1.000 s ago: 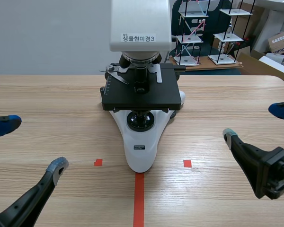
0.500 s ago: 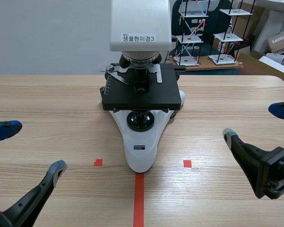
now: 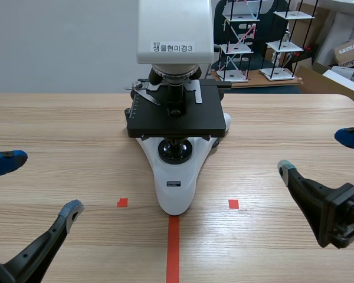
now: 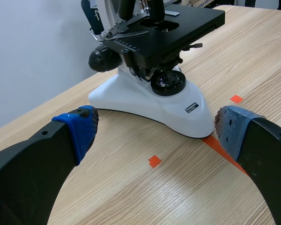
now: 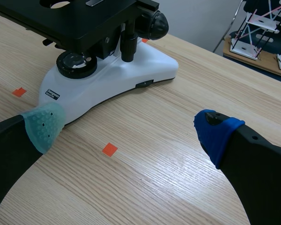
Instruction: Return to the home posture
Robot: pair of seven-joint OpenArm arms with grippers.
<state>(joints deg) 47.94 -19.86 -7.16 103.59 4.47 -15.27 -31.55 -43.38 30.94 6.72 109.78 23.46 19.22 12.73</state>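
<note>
Black, blue-padded left end effector [image 3: 38,184] hovers low left of white-and-black lab microscope [image 3: 176,135] on wooden desk [image 3: 76,124], fingers wide, released; right end effector [image 3: 318,152] opp. side, same, empty.

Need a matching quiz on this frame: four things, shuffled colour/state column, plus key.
Column 1:
1. microscope stage
2. microscope base
3. tape line
4. left gripper

Column 2:
A. orange-red
B. open, holding nothing
C. flat black plate
D. white

Pairs: 1-C, 2-D, 3-A, 4-B
</note>
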